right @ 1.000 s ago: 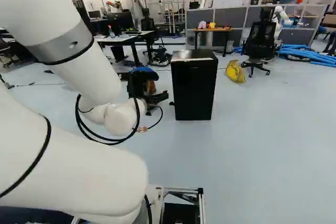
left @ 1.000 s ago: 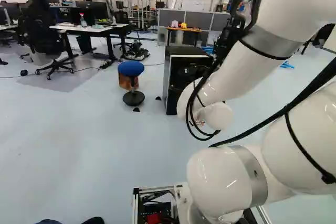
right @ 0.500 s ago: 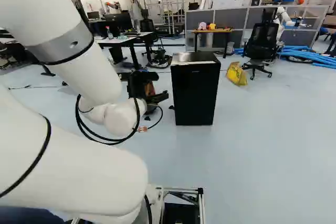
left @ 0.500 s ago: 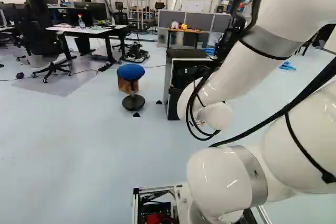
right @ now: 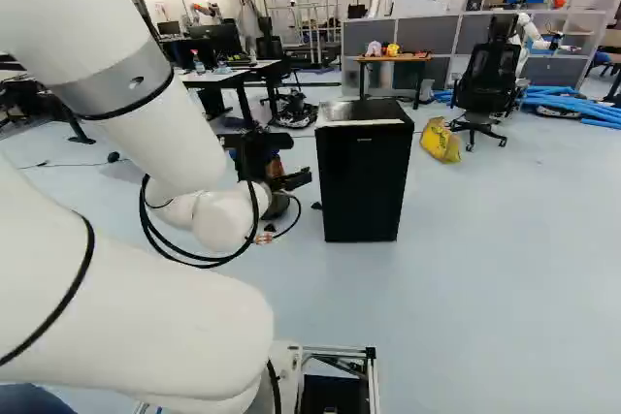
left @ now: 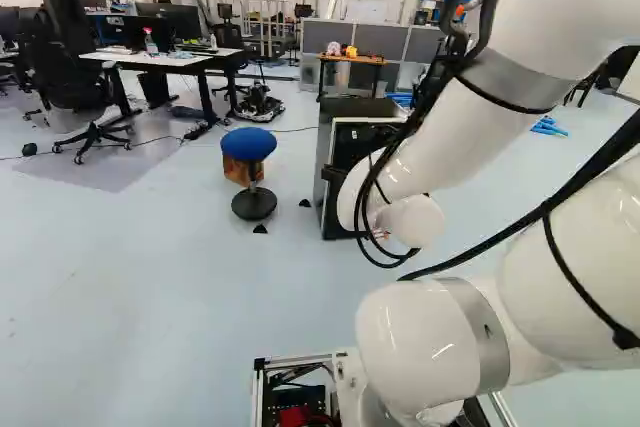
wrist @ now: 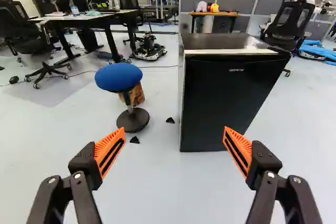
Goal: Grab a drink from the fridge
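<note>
Seems time to roll up to the black fridge (wrist: 226,87), an early part of the job. Go slow and straight, and stop a little short of the front. Leave room to swing the door (right: 361,186) wide. Hard to tell from here on which side to pull, so look for a lip or an edge before reaching. Aim at that edge, not at the flat middle, likely too smooth to pinch. Keep clear of the blue stool (wrist: 118,77) and the small black wedge (wrist: 170,120) near the fridge. Watch the big white arm (left: 440,147) too, for fear of a bump on a turn.

Claw (wrist: 174,129) wide apart, with nothing between the orange pads (wrist: 106,144). Fridge standing upright and shut, ahead of the claw in the wrist view. Also near the middle of the right base view, and partly behind the arm in the upper right of the left base view. No drink to be seen; maybe inside, behind the shut door.

Compared with one second ago: base moved ahead, closer to the fridge. Fridge bigger now in the right base view, and reaching lower, but not pushed along the floor (right: 485,298). Yellow bag (right: 441,141) and office chair (right: 487,84) a bit more to the right there, just from the rolling. Arm held the same way over the joint at the foot.
</note>
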